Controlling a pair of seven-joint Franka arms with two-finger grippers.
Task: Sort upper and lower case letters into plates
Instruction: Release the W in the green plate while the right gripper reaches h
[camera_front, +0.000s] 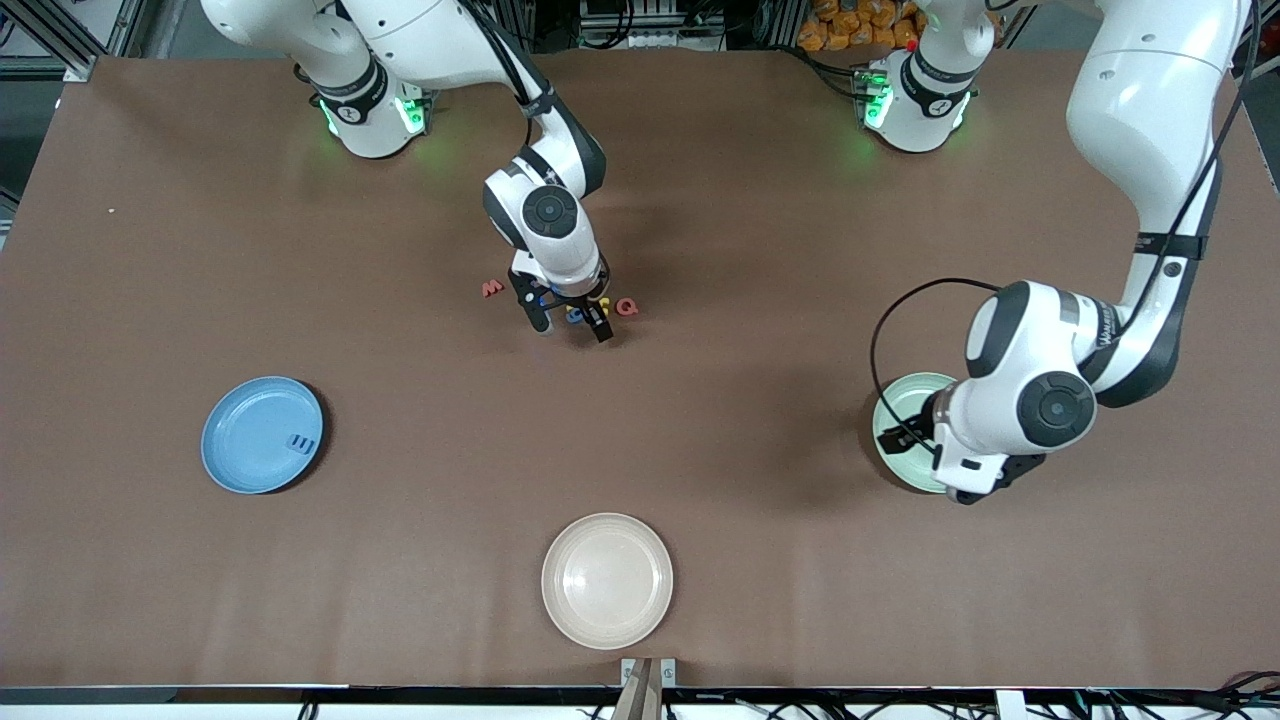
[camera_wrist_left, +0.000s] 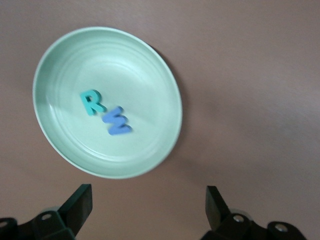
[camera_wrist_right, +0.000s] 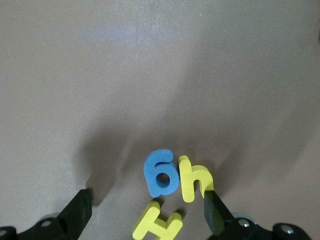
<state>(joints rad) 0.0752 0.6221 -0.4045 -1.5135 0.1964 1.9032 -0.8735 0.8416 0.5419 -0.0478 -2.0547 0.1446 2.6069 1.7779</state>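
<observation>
The mint green plate (camera_front: 903, 396) lies toward the left arm's end and holds a teal R (camera_wrist_left: 92, 102) and a blue letter (camera_wrist_left: 118, 123). My left gripper (camera_front: 915, 433) hangs open and empty over this plate's edge (camera_wrist_left: 148, 206). The light blue plate (camera_front: 262, 434) lies toward the right arm's end with a blue letter (camera_front: 301, 442) in it. My right gripper (camera_front: 572, 328) is open and low over a cluster of letters mid-table: a blue b (camera_wrist_right: 161, 173), a yellow h (camera_wrist_right: 192, 177) and a yellow H (camera_wrist_right: 159, 225) between its fingers. A red M (camera_front: 491, 288) and a red Q (camera_front: 627, 306) lie beside the cluster.
A cream-beige plate (camera_front: 607, 580) lies near the table's front edge, nearest the front camera. The brown table surface (camera_front: 420, 520) is bare between the plates.
</observation>
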